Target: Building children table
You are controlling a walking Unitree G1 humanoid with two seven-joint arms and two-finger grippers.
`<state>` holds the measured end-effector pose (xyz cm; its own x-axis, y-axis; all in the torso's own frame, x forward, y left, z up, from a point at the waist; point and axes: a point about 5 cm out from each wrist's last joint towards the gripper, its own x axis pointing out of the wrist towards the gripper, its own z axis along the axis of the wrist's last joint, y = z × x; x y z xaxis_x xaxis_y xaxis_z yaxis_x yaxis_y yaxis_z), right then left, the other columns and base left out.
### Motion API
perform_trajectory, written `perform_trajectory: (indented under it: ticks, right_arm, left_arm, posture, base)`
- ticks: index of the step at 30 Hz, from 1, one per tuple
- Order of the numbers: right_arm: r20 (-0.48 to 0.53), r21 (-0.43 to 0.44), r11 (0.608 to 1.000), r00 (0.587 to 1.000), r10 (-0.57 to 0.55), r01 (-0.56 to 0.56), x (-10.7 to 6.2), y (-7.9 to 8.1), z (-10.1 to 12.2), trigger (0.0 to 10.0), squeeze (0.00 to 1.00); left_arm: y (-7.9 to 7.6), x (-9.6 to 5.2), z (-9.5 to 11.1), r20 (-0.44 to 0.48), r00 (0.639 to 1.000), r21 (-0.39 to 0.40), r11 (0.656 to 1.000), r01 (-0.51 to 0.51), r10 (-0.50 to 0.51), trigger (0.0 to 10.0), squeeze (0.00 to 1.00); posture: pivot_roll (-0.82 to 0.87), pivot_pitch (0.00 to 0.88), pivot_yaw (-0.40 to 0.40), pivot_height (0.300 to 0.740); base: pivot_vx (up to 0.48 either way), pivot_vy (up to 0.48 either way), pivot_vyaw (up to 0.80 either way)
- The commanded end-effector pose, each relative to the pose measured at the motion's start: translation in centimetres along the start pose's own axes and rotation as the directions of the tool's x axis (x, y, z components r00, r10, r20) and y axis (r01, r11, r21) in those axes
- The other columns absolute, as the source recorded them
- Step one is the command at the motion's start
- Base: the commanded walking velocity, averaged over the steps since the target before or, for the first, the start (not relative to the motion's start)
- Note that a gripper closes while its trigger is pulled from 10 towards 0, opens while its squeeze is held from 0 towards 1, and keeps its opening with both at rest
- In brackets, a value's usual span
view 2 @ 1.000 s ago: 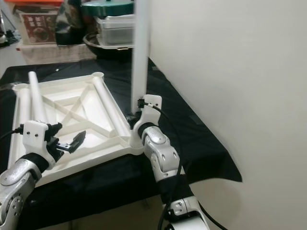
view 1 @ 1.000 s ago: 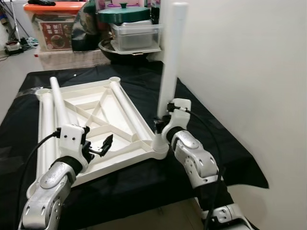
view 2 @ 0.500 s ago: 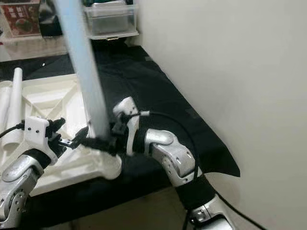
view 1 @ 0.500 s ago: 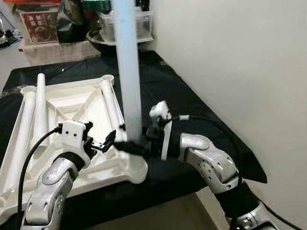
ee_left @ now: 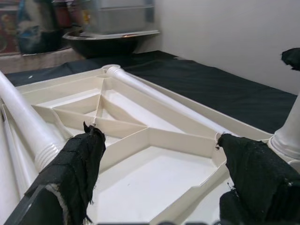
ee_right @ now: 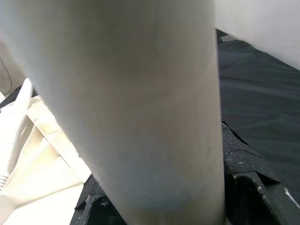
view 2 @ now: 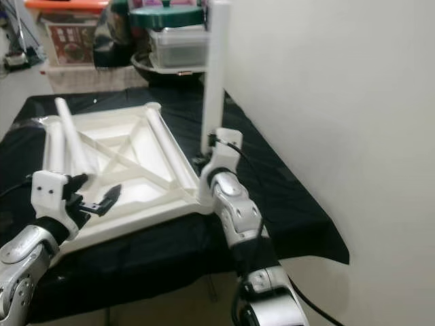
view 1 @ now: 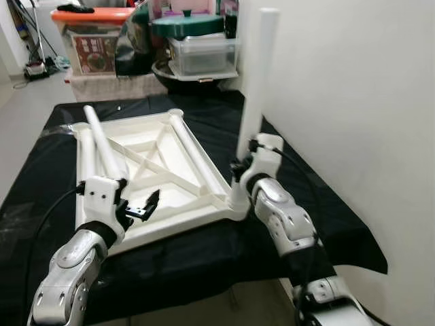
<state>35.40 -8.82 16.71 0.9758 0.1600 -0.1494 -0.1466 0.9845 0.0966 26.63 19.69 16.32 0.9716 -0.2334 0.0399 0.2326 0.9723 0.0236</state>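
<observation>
Black cloth point(view 1: 204, 265) covered the bench; right gripper point(view 1: 242, 168) clamped the stiff, light-looking table leg point(view 1: 257, 81) low, left gripper point(view 1: 139, 208) gaped empty over the tabletop point(view 1: 153, 153).

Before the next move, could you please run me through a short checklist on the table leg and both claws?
1. Upright leg stands vertical at the near right corner of the tabletop: ok.
2. Right claw shut on the upright leg near its base: ok.
3. Leg fully seated in its corner socket: cannot tell; the claw hides the joint.
4. Left claw open, over the tabletop's near edge and holding nothing: ok.
5. Loose legs lie in the upturned tabletop, not yet fitted: not ok.
</observation>
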Motion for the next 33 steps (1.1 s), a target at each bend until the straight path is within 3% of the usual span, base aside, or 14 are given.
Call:
perform_trajectory:
  ticks: [1, 2, 3, 4, 9, 10, 15, 18, 19, 26, 27, 29, 31, 33]
  right_arm:
    - [-0.122, 0.04, 0.997, 0.99, 0.076, -0.071, -0.5, 0.5, -2.7, 0.0, 0.0]
    - [-0.067, 0.058, 0.978, 0.977, 0.202, -0.198, -0.8, 1.8, -1.9, 10.0, 0.0]
    - [-0.067, 0.058, 0.978, 0.977, 0.202, -0.198, -0.8, 1.8, -1.9, 10.0, 0.0]
    - [0.02, 0.053, 0.939, 0.941, 0.338, -0.338, -1.3, 2.9, -0.6, 10.0, 1.0]
    - [0.114, 0.035, 0.787, 0.784, 0.61, -0.617, -2.3, 5.0, 1.3, 10.0, 0.99]
    - [0.116, 0.0, 0.675, 0.67, 0.733, -0.738, -3.4, 5.9, 1.9, 10.0, 0.0]
    - [-0.053, -0.11, 0.237, 0.244, 0.968, -0.965, -8.2, 6.7, 0.8, 10.0, 0.0]
    - [-0.073, -0.112, 0.214, 0.223, 0.972, -0.97, -8.4, 6.6, 0.3, 6.3, 0.0]
    - [-0.089, -0.115, 0.255, 0.266, 0.96, -0.96, -7.9, 6.7, -0.2, 2.2, 0.0]
    - [-0.164, -0.126, 0.442, 0.458, 0.873, -0.888, -5.4, 6.4, -1.8, 0.0, 0.0]
    - [-0.138, -0.103, 0.636, 0.644, 0.752, -0.765, -3.3, 5.6, -1.6, 0.0, 0.0]
    - [-0.138, -0.103, 0.636, 0.644, 0.752, -0.765, -3.3, 5.6, -1.6, 0.0, 0.0]
    - [-0.088, -0.01, 0.936, 0.933, 0.349, -0.351, -0.5, 2.4, -1.3, 0.0, 0.0]
    - [-0.09, 0.022, 0.991, 0.987, 0.136, -0.134, 0.0, 0.6, -1.3, 0.0, 0.0]
  left_arm:
    - [0.0, 0.2, -0.3, -0.017, 1.0, 0.004, 1.0, 0.011, -0.011, 10.0, 0.0]
    - [-0.2, 0.2, -0.3, -0.017, 1.0, 0.004, 1.0, 0.017, -0.017, 10.0, 0.0]
    - [-0.2, 0.2, -0.3, -0.017, 1.0, 0.004, 1.0, 0.017, -0.017, 10.0, 0.0]
    - [-0.3, 0.2, -0.3, -0.016, 1.0, 0.002, 1.0, 0.02, -0.02, 10.0, 0.0]
    - [-0.1, 0.0, -0.5, -0.019, 1.0, 0.002, 1.0, 0.008, -0.008, 10.0, 0.0]
    - [-0.1, 0.0, -0.3, -0.015, 1.0, -0.001, 1.0, 0.01, -0.01, 10.0, 0.0]
    - [0.0, 0.2, -0.7, -0.024, 1.0, 0.0, 1.0, 0.011, -0.011, 10.0, 0.0]
    - [0.0, 0.3, -0.6, -0.021, 1.0, -0.001, 1.0, 0.012, -0.012, 10.0, 0.0]
    - [-0.1, 0.3, -0.5, -0.017, 1.0, -0.002, 1.0, 0.012, -0.013, 10.0, 0.0]
    - [0.2, -0.1, -0.4, -0.016, 1.0, -0.002, 1.0, -0.008, 0.008, 10.0, 0.0]
    - [0.2, -0.3, -0.5, -0.019, 1.0, -0.005, 1.0, -0.009, 0.009, 10.0, 0.0]
    - [0.2, -0.3, -0.5, -0.019, 1.0, -0.005, 1.0, -0.009, 0.009, 10.0, 0.0]
    - [0.1, -0.3, -0.8, -0.027, 1.0, -0.005, 1.0, -0.01, 0.01, 10.0, 0.0]
    - [0.1, -0.2, -0.8, -0.027, 1.0, -0.006, 1.0, -0.01, 0.01, 10.0, 0.0]
  posture:
    - [0.04, 0.0, -0.025, 0.74]
    - [0.03, 0.0, -0.027, 0.74]
    - [0.03, 0.0, -0.027, 0.74]
    - [0.04, 0.0, -0.032, 0.74]
    - [0.04, 0.0, -0.036, 0.74]
    - [0.04, 0.0, -0.034, 0.74]
    - [0.03, 0.0, -0.033, 0.74]
    - [0.04, 0.0, -0.04, 0.74]
    - [0.04, 0.0, -0.048, 0.74]
    - [0.05, 0.0, -0.056, 0.74]
    - [0.05, 0.0, -0.047, 0.74]
    - [0.05, 0.0, -0.047, 0.74]
    - [0.04, 0.0, -0.044, 0.74]
    - [0.04, 0.0, -0.044, 0.74]
  base:
    - [0.0, 0.0, 0.0]
    - [0.0, 0.0, 0.0]
    - [0.0, 0.0, 0.0]
    - [0.0, 0.0, 0.0]
    - [0.0, 0.0, 0.0]
    - [0.0, 0.0, 0.0]
    - [0.0, 0.0, 0.0]
    - [0.0, 0.0, 0.0]
    - [0.0, 0.0, 0.0]
    - [0.0, 0.0, 0.0]
    - [0.0, 0.0, 0.0]
    - [0.0, 0.0, 0.0]
    - [0.0, 0.0, 0.0]
    - [0.0, 0.0, 0.0]
